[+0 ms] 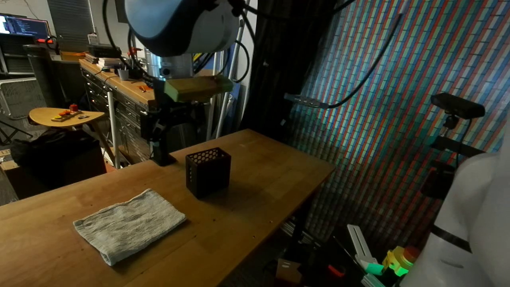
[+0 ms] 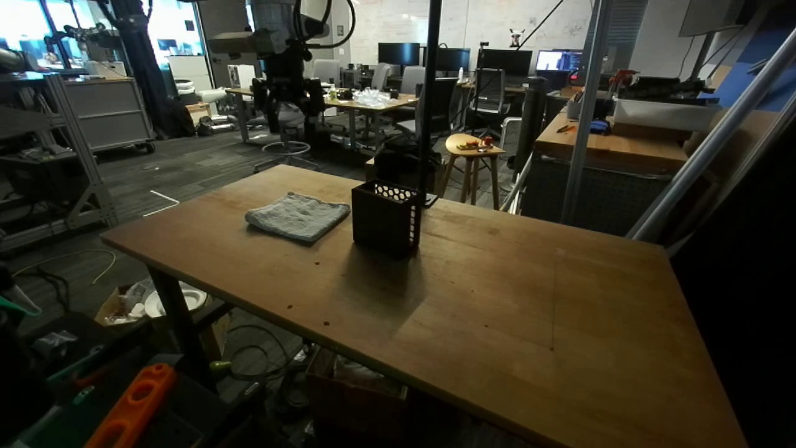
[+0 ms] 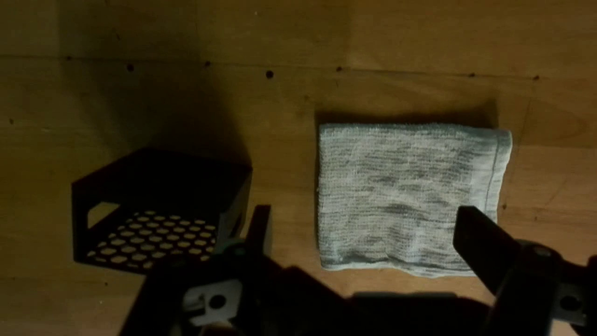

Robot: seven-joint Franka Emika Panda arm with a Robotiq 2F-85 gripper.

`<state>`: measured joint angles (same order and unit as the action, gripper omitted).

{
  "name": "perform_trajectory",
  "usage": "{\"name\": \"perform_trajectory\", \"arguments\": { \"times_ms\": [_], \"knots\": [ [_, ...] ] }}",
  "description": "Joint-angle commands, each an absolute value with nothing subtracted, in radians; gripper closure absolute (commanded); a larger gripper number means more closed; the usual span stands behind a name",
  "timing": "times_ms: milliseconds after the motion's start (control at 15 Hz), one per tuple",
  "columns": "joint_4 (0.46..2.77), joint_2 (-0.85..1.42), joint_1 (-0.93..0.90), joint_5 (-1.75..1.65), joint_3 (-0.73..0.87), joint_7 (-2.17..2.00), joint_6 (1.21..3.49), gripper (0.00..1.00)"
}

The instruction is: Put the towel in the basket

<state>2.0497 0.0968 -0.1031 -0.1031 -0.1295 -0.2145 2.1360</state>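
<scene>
One towel (image 3: 392, 196) is lying flat on one wooden table (image 3: 419, 37), right of centre in the wrist view. One basket (image 3: 186, 175) is standing upright at the lower left there, bare table showing between the two. One gripper (image 3: 364, 214) is showing along the bottom edge; its two fingers (image 3: 475, 235) are standing wide apart, the towel appearing between them and the finger at the right covering part of its lower right corner. The towel's long axis is running left to right, one short end facing the basket and a stitched hem (image 3: 495, 172) crossing the opposite end.

In an exterior view the towel (image 1: 131, 223) is lying at the lower left, its long axis slanting up rightward toward the basket (image 1: 209, 179). In an exterior view the towel (image 2: 298, 218) is lying left of centre, its long axis sloping gently down rightward, and the basket (image 2: 382, 221) is standing near the middle. In both exterior views the gripper is hanging above table level.
</scene>
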Motion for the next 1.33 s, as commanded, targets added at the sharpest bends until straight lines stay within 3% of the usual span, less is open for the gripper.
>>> {"name": "perform_trajectory", "arguments": {
  "times_ms": [0, 533, 1267],
  "knots": [
    [1.830, 0.265, -0.152, -0.212, -0.122, -0.291, 2.125, 0.00],
    [1.567, 0.553, -0.211, -0.221, -0.100, -0.248, 2.183, 0.00],
    [1.441, 0.785, -0.208, -0.184, -0.106, -0.090, 2.278, 0.00]
  ]
}}
